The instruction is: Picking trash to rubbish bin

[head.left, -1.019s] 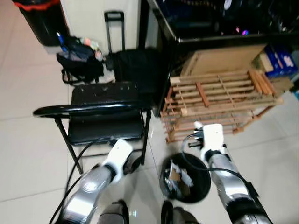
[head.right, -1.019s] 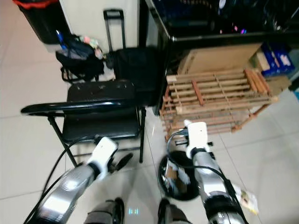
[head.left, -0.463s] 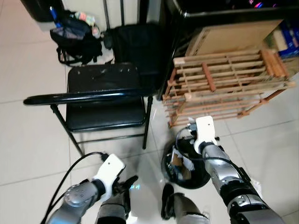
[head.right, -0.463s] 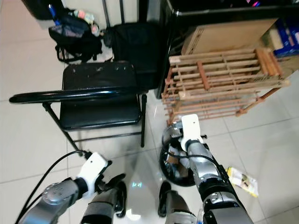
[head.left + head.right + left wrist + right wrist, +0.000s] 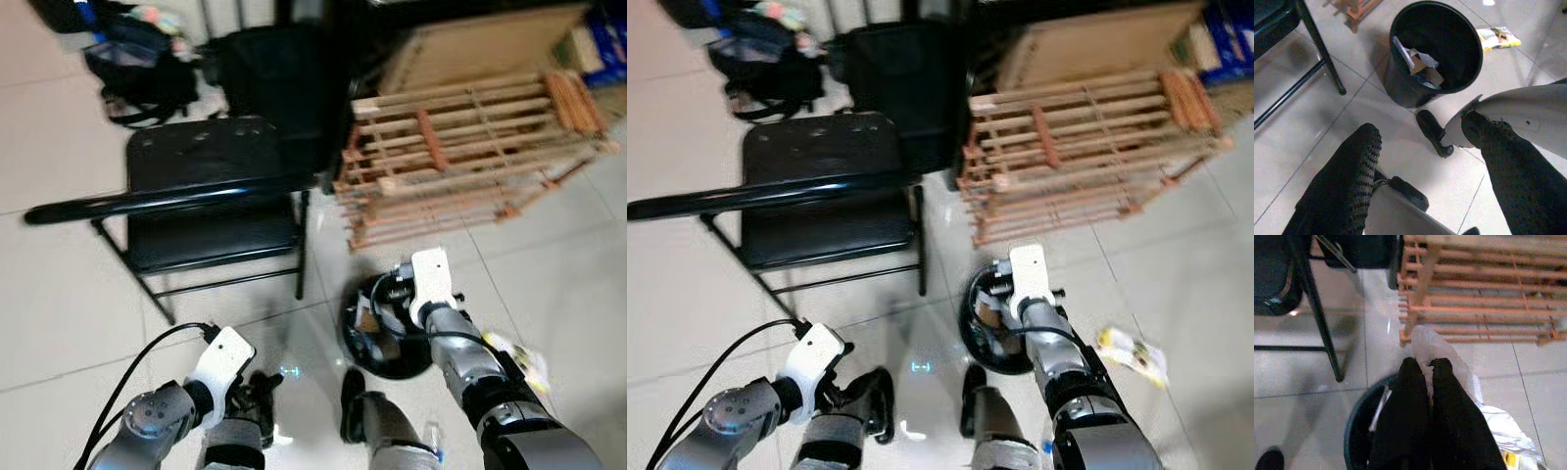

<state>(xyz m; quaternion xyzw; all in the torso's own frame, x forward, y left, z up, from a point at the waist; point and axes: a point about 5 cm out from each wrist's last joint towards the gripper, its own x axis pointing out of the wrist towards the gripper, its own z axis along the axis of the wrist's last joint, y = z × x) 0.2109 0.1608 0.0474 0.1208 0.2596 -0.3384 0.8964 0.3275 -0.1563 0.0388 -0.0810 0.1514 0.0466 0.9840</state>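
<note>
Right gripper (image 5: 1422,377) fingers pinched on clear plastic bag (image 5: 1437,345) above black rubbish bin (image 5: 1437,54); bag's long axis follows fingers. Left gripper (image 5: 1420,181) spread wide.

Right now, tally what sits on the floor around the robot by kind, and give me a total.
Black rubbish bin: 1
Black folding chair: 1
Wooden slatted rack: 1
Yellow wrapper lying on the tiles: 1
Black bag with colourful items: 1
Black suitcase: 1
Clear plastic bottle: 1
Total: 7
</note>
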